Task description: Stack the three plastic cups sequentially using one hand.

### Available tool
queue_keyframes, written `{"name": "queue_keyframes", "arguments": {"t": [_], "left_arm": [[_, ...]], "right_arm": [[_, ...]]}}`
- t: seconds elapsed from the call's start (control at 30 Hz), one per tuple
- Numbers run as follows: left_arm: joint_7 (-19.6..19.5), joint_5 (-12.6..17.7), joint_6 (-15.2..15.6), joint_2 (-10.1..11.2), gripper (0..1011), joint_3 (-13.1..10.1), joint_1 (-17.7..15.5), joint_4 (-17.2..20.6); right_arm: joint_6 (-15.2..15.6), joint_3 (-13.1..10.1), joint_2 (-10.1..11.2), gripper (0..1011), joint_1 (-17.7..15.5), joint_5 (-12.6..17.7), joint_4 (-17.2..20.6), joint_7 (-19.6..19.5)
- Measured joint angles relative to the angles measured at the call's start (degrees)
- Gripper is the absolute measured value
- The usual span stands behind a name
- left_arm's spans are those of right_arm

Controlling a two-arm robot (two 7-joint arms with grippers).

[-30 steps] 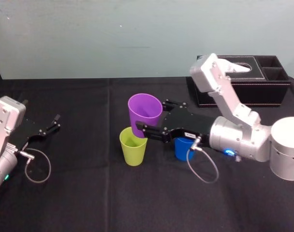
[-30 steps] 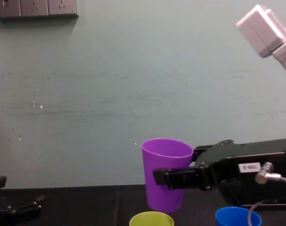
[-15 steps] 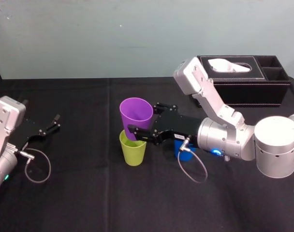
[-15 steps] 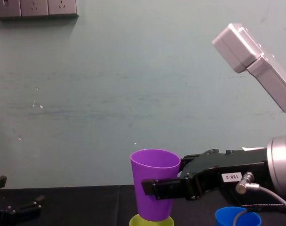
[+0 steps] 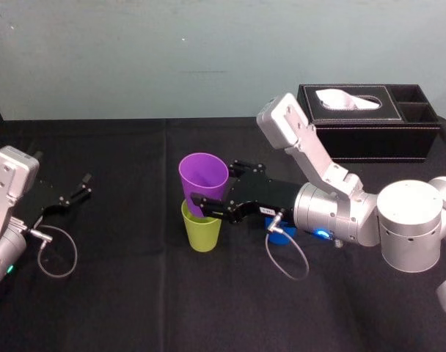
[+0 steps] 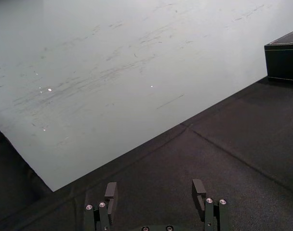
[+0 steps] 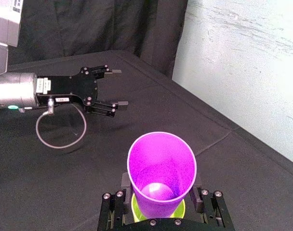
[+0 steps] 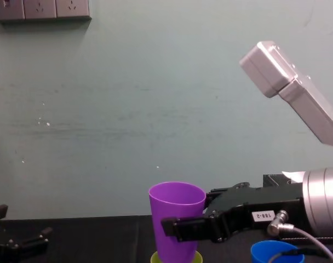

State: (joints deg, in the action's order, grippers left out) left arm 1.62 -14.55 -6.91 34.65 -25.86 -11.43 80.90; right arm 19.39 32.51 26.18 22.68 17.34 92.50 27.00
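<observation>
Right hand (image 5: 216,187) clamped on the purple cup (image 5: 203,176), one finger either side of its body, about halfway down. The cup's base is already in the mouth of the yellow-green cup (image 5: 202,231) straight below the hand; not seated, slightly tilted. Blue cup (image 8: 273,252) stands on the counter (image 5: 135,293) under the hand's wrist end, close to the cable. Left hand (image 5: 82,187) parked well off to the side, fingers apart, holding nothing.

Risks:
- Nothing steadies the yellow-green cup, so an off-centre push down could tip or skid it.
- Letting go this high leaves the purple cup crooked.
- Fingers pulling out could drag the pair.
- The wrist or cable may knock the blue cup over.
</observation>
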Motion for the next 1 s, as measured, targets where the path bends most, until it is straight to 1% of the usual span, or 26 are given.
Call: {"name": "queue_keyframes", "arguments": {"t": [0.4,1.0], "left_arm": [[0.0,0.0,0.0,0.0,1010,0.0,0.0,0.0],[0.0,0.0,0.0,0.0,1010,0.0,0.0,0.0]], "right_arm": [[-0.5,0.3,-0.9,715,0.4,-1.1,-1.8,0.2],[-1.0,0.4,-2.4,715,0.6,-2.0,-4.8,0.5]]}}
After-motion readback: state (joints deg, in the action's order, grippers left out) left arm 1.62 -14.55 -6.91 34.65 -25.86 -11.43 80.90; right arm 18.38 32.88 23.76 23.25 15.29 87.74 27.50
